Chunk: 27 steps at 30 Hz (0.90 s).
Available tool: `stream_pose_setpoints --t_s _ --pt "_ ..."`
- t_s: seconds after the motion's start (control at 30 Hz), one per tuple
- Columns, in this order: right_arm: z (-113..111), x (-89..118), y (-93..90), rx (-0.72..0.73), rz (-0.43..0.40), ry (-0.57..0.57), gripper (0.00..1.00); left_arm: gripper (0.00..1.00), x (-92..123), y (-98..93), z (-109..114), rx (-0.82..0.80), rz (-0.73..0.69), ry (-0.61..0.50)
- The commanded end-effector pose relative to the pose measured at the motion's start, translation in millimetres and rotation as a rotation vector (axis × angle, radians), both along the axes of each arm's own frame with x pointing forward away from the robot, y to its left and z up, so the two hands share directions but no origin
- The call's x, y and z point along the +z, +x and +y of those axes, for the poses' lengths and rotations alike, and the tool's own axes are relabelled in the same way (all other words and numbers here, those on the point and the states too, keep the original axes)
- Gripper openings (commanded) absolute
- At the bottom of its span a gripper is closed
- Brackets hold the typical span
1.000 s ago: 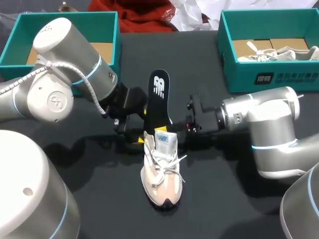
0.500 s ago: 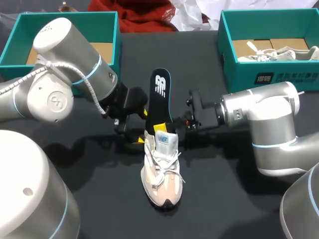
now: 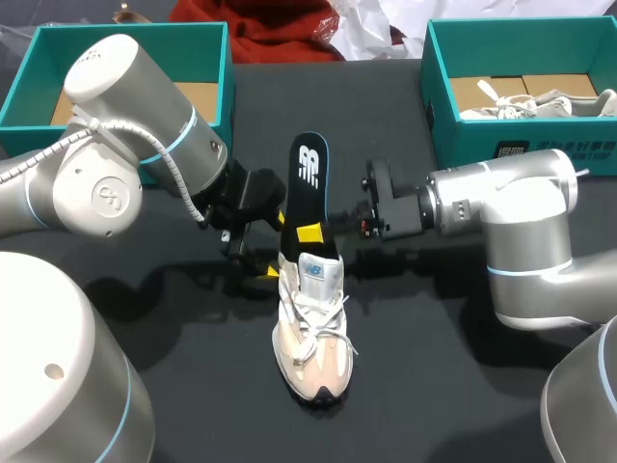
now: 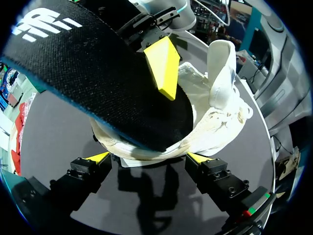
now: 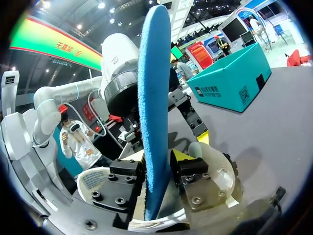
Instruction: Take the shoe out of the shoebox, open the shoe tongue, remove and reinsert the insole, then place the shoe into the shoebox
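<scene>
A beige and white shoe [image 3: 310, 338] stands mid-table, toe toward me. Its black insole [image 3: 307, 178], blue on the underside, sticks up out of the heel opening. My left gripper [image 3: 272, 246] is open wide, and the shoe's heel [image 4: 215, 122] sits just right of its yellow tips [image 4: 100, 156]. My right gripper [image 3: 313, 234] comes in from the right and straddles the insole [image 5: 154, 98] just above the shoe [image 5: 215, 166]. It is open, with one yellow finger [image 4: 164, 66] lying against the black face of the insole [image 4: 98, 73]. An open teal shoebox [image 3: 217, 77] stands at back left.
A second teal box [image 3: 521, 145] at back right holds another pale shoe [image 3: 540, 101]. Red cloth [image 3: 280, 34] and white paper [image 3: 366, 29] lie at the far edge. Bare black tabletop [image 3: 193, 367] surrounds the shoe in front.
My right gripper has moved slightly up along the insole, and its jaws have widened around it. The left arm and the shoe have stayed put.
</scene>
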State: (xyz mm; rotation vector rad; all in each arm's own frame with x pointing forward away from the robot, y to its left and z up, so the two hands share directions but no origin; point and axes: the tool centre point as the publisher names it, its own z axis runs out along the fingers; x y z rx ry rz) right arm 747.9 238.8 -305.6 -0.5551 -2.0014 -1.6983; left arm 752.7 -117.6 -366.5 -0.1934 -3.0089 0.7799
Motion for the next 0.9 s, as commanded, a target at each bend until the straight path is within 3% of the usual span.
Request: stream_pose_setpoints --t_s 0.03,0.23,0.63,0.83,0.87,0.9 --pt "2 -3 5.2 0.007 0.004 0.017 0.0 1.0 -1 -0.3 -1 0.0 -0.002 0.001" --pt "5 -14 0.4 0.007 0.038 0.023 0.0 1.0 -1 -0.3 -1 0.0 -0.002 0.001" --pt "1 -33 -32.4 0.01 0.146 -0.007 0.0 1.0 -1 -0.3 -1 0.0 -0.002 0.001" --pt "3 -32 -35.9 0.008 0.137 -0.003 0.0 1.0 -1 -0.3 -1 0.0 -0.002 0.001" --pt "3 -31 -34.9 0.005 0.127 -0.001 0.07 1.0 -1 -0.3 -1 0.0 -0.002 0.001" --pt "3 -28 -33.5 0.004 0.117 0.003 0.22 1.0 -1 -0.3 -1 0.0 -0.002 0.001"
